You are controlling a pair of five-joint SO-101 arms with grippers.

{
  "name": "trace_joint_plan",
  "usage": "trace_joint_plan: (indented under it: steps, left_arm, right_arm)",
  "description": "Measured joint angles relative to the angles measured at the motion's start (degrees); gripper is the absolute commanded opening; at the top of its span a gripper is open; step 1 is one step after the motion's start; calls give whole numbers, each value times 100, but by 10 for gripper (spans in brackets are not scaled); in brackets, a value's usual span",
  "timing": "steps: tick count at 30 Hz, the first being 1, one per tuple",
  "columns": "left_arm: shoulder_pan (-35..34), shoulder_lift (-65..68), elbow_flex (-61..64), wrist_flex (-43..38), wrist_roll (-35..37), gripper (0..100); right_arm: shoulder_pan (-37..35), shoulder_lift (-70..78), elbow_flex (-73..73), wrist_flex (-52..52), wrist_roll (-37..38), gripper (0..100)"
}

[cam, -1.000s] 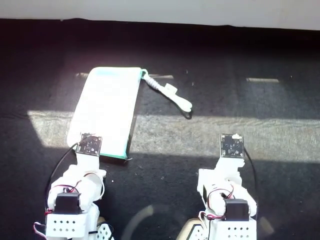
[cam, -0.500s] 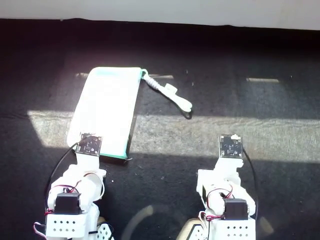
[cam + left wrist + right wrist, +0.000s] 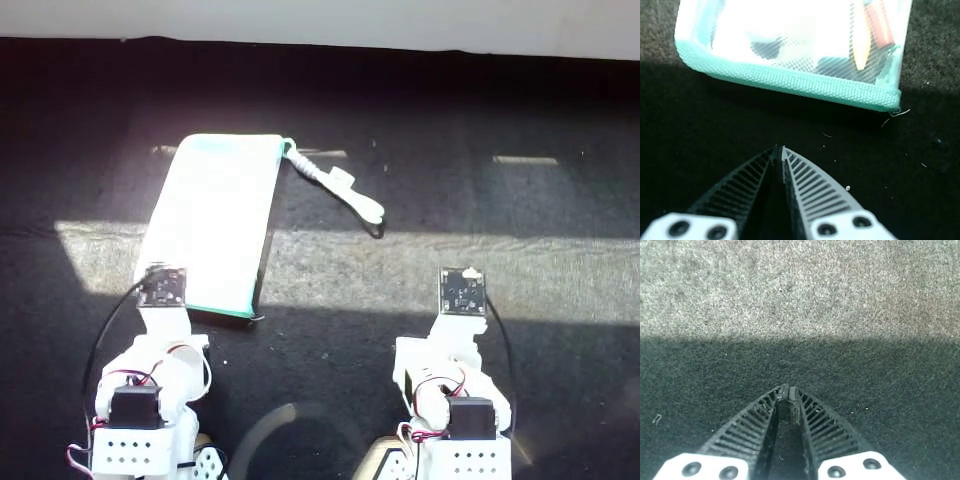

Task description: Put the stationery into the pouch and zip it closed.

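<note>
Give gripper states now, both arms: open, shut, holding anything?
Left gripper: shut, empty, tips short of the pouch.
Right gripper: shut, empty, over the mat.

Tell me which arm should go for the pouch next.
Probably left: the left gripper, shut, points at the near edge of the pouch; the right gripper hangs over bare mat, apart from it.
</note>
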Motion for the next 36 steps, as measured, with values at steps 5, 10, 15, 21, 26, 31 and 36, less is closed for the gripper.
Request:
trace_joint_plan:
  steps: [5, 10, 15, 21, 26, 31, 36]
  left_arm:
    - [0, 0, 0, 0, 141, 9]
    - [0, 0, 0, 0, 158, 9]
    - [0, 0, 0, 0, 158, 9]
    - [0, 0, 0, 0, 158, 9]
    - [0, 0, 0, 0, 158, 9]
    - [0, 0, 0, 0, 158, 8]
    - [0, 0, 0, 0, 158, 8]
  right_arm:
    - [0, 0, 9, -9, 0, 9]
    - [0, 0, 9, -9, 0, 9]
    - [0, 0, 9, -9, 0, 9]
    - [0, 0, 9, -9, 0, 9]
    - [0, 0, 9, -9, 0, 9]
    - [0, 0, 9, -9, 0, 9]
    - [0, 0, 9, -9, 0, 9]
